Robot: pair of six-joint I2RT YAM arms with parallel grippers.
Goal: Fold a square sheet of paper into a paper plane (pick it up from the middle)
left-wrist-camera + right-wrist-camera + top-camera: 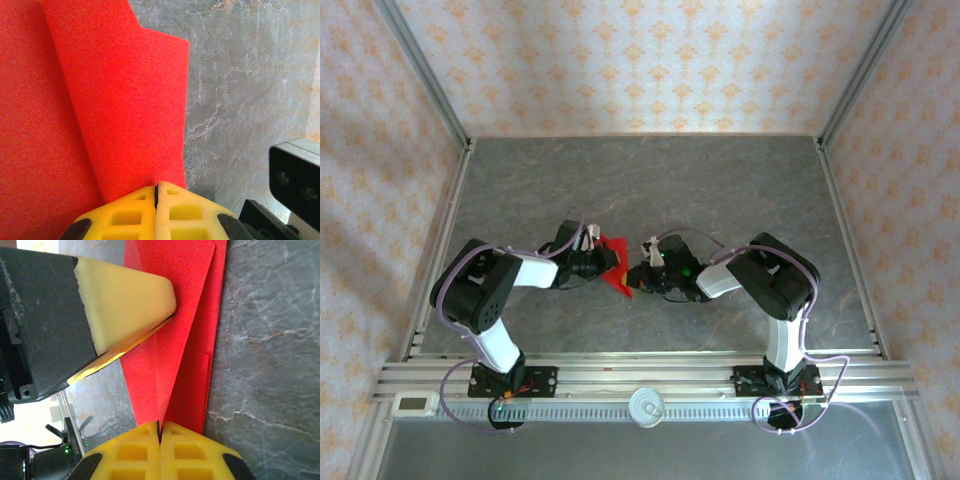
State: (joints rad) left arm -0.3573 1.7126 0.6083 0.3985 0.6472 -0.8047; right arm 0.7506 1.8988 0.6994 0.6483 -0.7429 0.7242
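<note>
While the folded red sheet of paper [617, 272] was at the middle of the top view, the left gripper [156, 192] pinched it near the right side and the right gripper [160, 427] its right edge, both shut.

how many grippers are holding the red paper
2. The left gripper is shut on the paper near its right side at mid-table; the right gripper is shut on the right edge, close by.
</note>
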